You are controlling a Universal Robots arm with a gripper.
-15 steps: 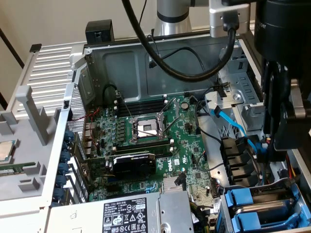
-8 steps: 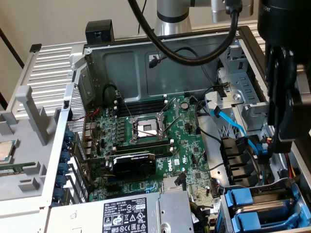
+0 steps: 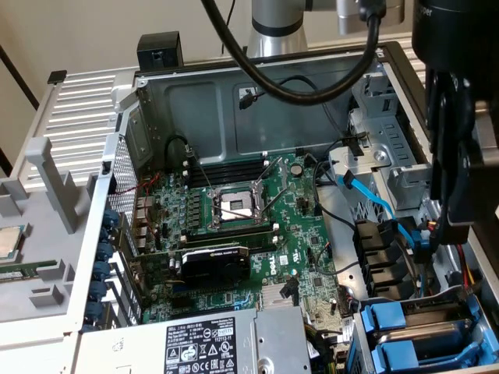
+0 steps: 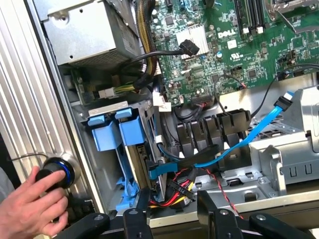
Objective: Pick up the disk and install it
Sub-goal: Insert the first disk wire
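Disk [image 4: 132, 130], in its blue carrier, seems already slotted into the drive bay [image 4: 112, 107] at the near corner on the exterior view's right. The fingers [image 4: 207, 214] stand spread and empty nearby, likely because nothing needs gripping. A person's hand [image 4: 32, 204] presses a button [image 4: 59, 169].

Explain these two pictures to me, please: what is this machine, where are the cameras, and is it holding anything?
This is a robot arm working over an open computer case. One picture comes from a camera standing off the arm; the other from a camera on its wrist, looking past the robot's hand, whose black fingers stand apart and hold nothing. Inside the case are a green motherboard, a grey power-supply box and blue drive carriers. A person's hand rests on a round blue-ringed button beside the case.
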